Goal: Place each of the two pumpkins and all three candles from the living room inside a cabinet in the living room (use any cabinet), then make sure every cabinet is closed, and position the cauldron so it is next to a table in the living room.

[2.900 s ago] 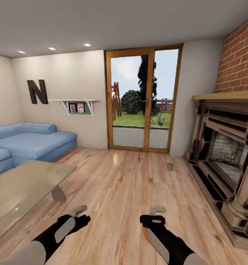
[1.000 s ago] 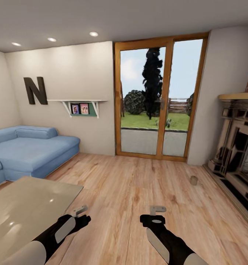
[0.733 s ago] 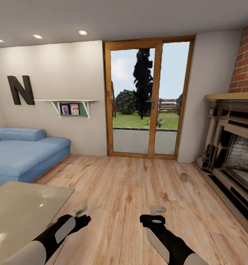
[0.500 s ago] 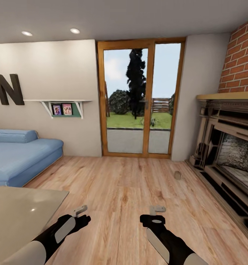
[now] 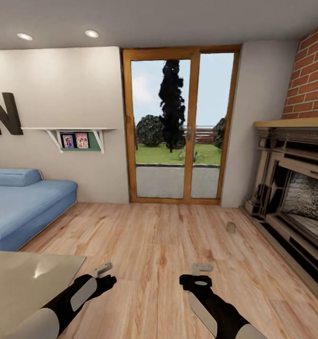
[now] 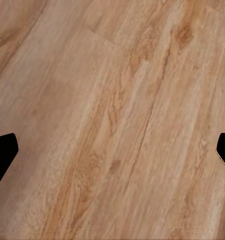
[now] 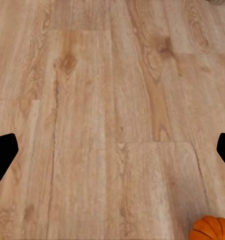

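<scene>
While I roll across the wooden floor [image 5: 163,245], both arms hang low and forward with nothing carried, the left gripper [image 5: 103,270] and the right gripper [image 5: 202,268] each spread wide, I judge so either is ready to drop onto something. One candle [image 5: 231,228] stands on the boards just in front of the fireplace [image 5: 290,197], well apart from the glass table [image 5: 22,278] over on the far side from the fireplace. A pumpkin [image 7: 210,228] peeks into my right wrist view, on the floor close below that arm.
</scene>
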You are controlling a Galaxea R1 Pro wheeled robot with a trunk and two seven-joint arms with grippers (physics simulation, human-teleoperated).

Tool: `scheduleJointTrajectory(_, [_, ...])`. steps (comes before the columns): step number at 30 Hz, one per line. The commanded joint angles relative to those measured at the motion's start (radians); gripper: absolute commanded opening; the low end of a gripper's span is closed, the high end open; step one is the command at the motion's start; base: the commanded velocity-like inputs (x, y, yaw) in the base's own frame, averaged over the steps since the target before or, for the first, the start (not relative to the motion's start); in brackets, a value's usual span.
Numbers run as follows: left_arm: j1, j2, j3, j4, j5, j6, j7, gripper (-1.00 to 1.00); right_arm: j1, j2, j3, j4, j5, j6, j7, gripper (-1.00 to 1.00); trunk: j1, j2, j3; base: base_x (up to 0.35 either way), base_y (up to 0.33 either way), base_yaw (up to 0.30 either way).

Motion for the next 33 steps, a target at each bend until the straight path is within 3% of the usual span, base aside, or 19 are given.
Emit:
scheduleJointTrajectory(1, [-0.001, 0.002, -0.007, -0.003, 0.01, 0.001, 0.009, 1.0, -0.001, 0.0, 0.004, -0.001, -0.005, 0.004, -0.008, 1.0, 0.001, -0.001, -0.001, 0.334, 0.076, -0.214])
scheduleJointTrajectory(10, [-0.001, 0.0, -0.007, -0.003, 0.009, 0.001, 0.009, 1.0, -0.001, -0.001, 0.004, -0.001, -0.005, 0.004, -0.008, 1.0, 0.001, -0.001, -0.001, 0.328, 0.051, -0.237])
scheduleJointTrajectory(33, [-0.001, 0.0, -0.008, -0.003, 0.008, 0.001, 0.01, 1.0, -0.001, 0.0, 0.005, -0.001, -0.002, 0.003, -0.008, 1.0, 0.001, -0.001, -0.001, 0.282, 0.141, -0.05])
